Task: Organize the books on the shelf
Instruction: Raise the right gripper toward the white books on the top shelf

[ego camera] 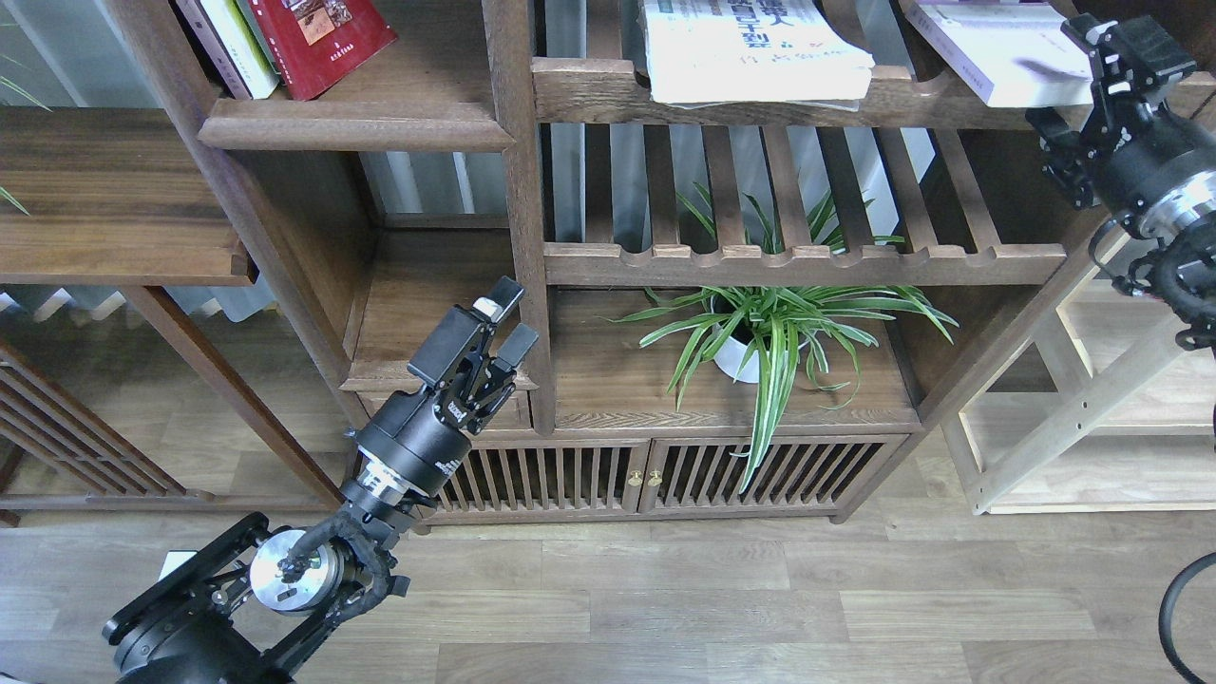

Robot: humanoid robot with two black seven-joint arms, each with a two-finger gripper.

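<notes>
A red picture-cover book [328, 38] leans beside a few pale books [233, 47] on the solid dark shelf board [356, 123] at top left. A floppy white book with large Chinese lettering [750, 47] lies flat on the top middle slatted shelf. A pale lavender-white book [997, 47] lies at top right. My right gripper [1073, 81] is at this book's right end, its fingers spread apart above and below the corner. My left gripper [509, 323] is open and empty, low in front of the bookcase's upright post.
A potted spider plant [760, 332] stands on the lower board under a scalloped slatted shelf [807, 261]. Slatted cabinet doors [655, 475] are below. A pale wood rack [1073, 418] stands at the right, and another dark shelf [114, 199] at the left.
</notes>
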